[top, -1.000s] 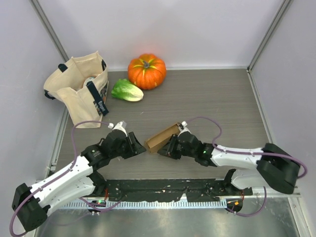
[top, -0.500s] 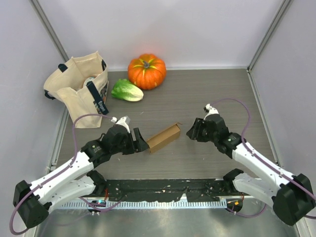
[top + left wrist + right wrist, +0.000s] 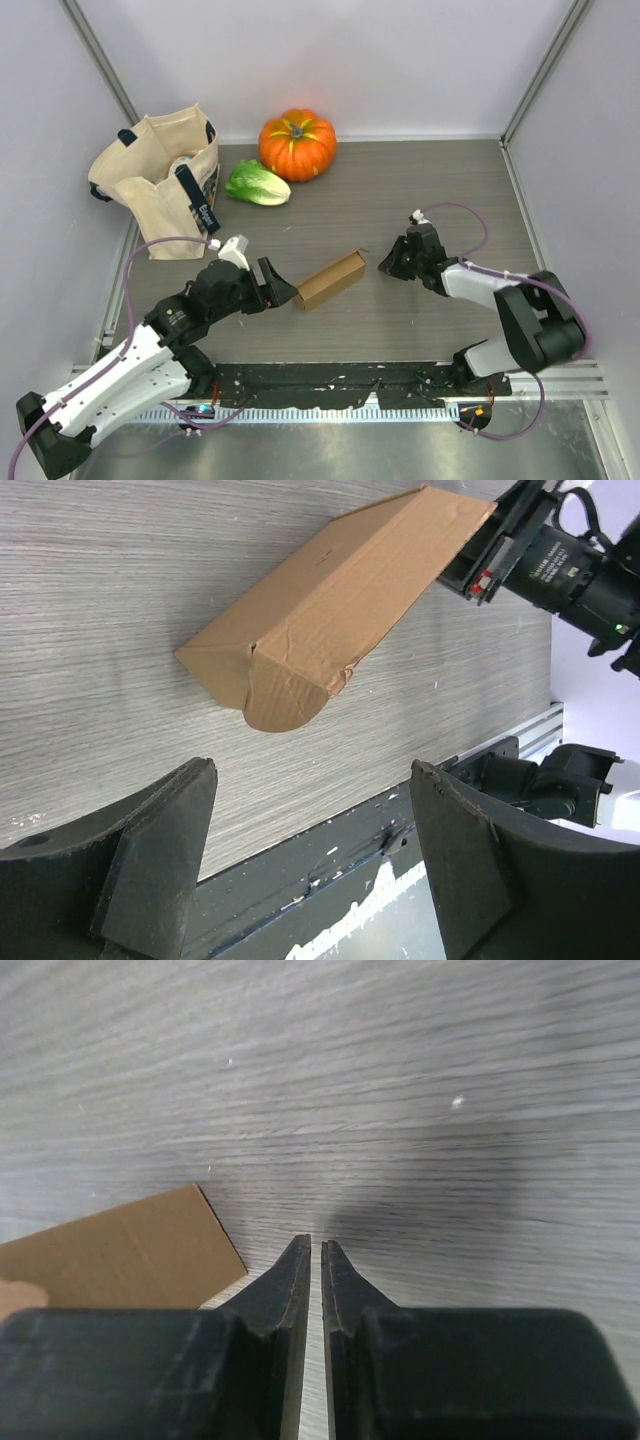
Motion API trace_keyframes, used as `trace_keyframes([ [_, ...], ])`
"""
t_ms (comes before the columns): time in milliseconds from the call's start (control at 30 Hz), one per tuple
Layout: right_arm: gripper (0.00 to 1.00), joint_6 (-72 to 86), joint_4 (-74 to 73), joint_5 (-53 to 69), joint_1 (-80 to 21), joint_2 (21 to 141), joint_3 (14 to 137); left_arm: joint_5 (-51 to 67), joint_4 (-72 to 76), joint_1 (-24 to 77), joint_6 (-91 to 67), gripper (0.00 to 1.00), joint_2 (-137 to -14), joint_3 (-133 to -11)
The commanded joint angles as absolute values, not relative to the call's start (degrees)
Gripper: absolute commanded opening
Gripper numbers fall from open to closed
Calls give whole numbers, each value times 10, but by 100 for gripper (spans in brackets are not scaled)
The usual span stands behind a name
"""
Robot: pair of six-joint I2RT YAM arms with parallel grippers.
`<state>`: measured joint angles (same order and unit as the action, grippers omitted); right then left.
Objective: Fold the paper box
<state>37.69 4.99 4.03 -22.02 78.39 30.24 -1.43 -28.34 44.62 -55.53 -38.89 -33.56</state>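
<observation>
Thin cardboard, the box (image 3: 331, 279) is probably light, crushable, best pinched endwise; left gripper (image 3: 312, 770) gapes, right gripper (image 3: 311, 1247) sits closed, empty.

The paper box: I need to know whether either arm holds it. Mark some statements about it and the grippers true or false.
The paper box lies on the table, in neither gripper. True.
The left gripper is shut on the box. False: it is open, the box's end ahead of it.
The right gripper is shut and empty. True.
The box stands on end. False: it lies lengthwise on the table.
</observation>
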Motion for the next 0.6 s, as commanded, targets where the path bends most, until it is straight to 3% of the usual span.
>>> trace_keyframes([
  [0,14,399,163,148,-223,844,329,-43,-301,446,-552,82,-393,-331],
  [67,14,401,192,165,-223,864,329,-46,-295,446,-547,82,-397,-328],
  [133,14,396,192,158,-223,868,328,-50,-291,446,-549,74,-400,-324],
  [300,14,379,152,130,-222,882,347,-97,-329,447,-605,40,-410,-306],
  [367,14,377,157,137,-222,892,357,-108,-330,447,-638,31,-421,-285],
  [567,15,390,167,183,-223,904,371,-52,-172,439,-661,27,-526,-250],
])
